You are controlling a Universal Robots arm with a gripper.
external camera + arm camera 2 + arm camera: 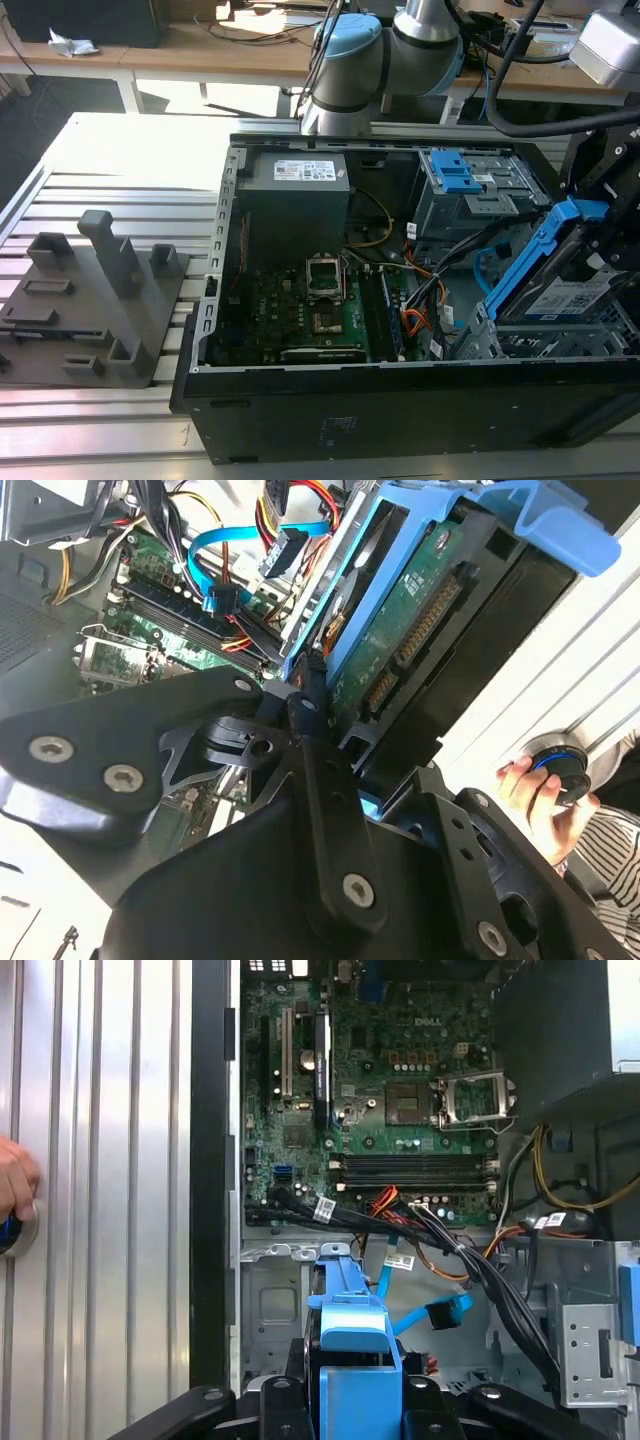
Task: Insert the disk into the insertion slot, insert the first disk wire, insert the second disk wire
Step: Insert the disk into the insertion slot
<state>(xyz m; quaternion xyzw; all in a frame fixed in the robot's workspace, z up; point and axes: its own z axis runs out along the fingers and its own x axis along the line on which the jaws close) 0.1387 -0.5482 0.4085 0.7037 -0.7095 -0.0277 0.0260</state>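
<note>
Looking across the slatted silver metal counter, you find the open black computer tower case lying on its side. The grey-and-pale-blue robot arm reaches over the case from behind. On the exterior view's left, well apart from the case, sits a dark grey moulded fixture plate. Inside the case you can see the green motherboard. Toward the exterior view's right lies the grey perforated sheet-metal drive bay cage.

Your grey-silver hard drive in its bright blue plastic carrier is tilted over that cage. Its lower end is down at the cage opening and its upper end is raised, so it is not seated flat. In the second wrist view the drive's green circuit-board side faces the camera.

The black tool is part open at the carrier, with its fingers at the blue frame.

The slim light-blue flat cable loops just beyond the drive, inside the case. The thin red-orange wire curves near it among black cable bundles. You cannot tell where either one ends.

Off the case, a person's hand grips a round black-and-blue knob.
</note>
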